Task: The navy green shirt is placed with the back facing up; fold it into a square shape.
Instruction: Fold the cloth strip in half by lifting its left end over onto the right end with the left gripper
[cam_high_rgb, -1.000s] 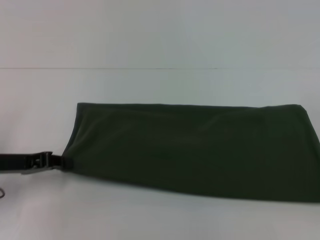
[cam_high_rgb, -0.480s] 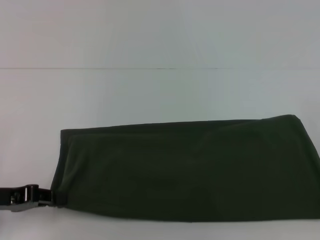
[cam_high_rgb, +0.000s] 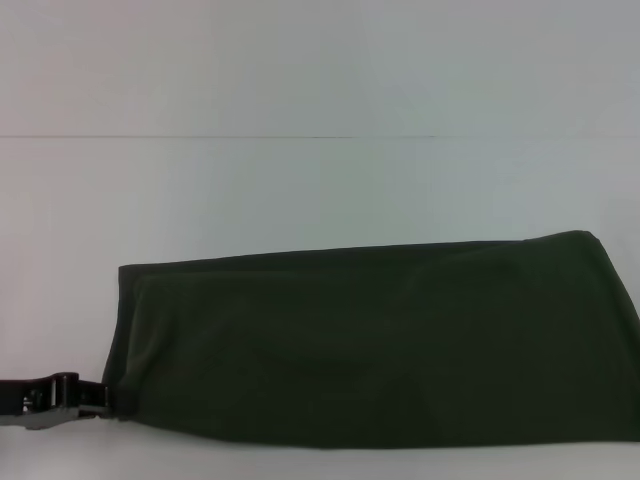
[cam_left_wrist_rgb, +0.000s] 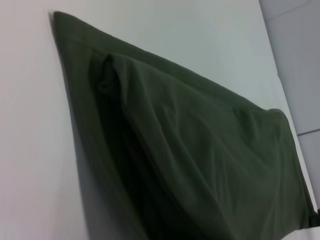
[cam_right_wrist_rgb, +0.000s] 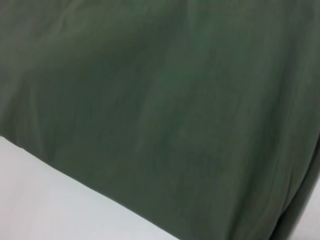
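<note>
- Head view: the navy green shirt (cam_high_rgb: 370, 345) lies as a long, wide band across the near part of the white table (cam_high_rgb: 300, 190), plain side showing, its right end running out of frame.
- Head view, lower left corner: the left gripper (cam_high_rgb: 108, 397) reaches in horizontally from the frame's left edge, low over the table, its forearm nearly level. Its tip meets the shirt's near left corner and appears clamped on the fabric edge there.
- Left wrist view: the shirt (cam_left_wrist_rgb: 190, 150) stretches away from the camera in soft lengthwise folds; one corner lies flat on the table (cam_left_wrist_rgb: 30, 125), and a doubled layer shows along the edge. This arm's own fingers do not show.
- Right wrist view: olive fabric (cam_right_wrist_rgb: 165, 100) fills nearly the whole frame, with a wedge of table (cam_right_wrist_rgb: 55, 205) beside it. The right gripper is outside every view but for a bit of its tip at the right edge of the left wrist view, so its claw state is not shown.
</note>
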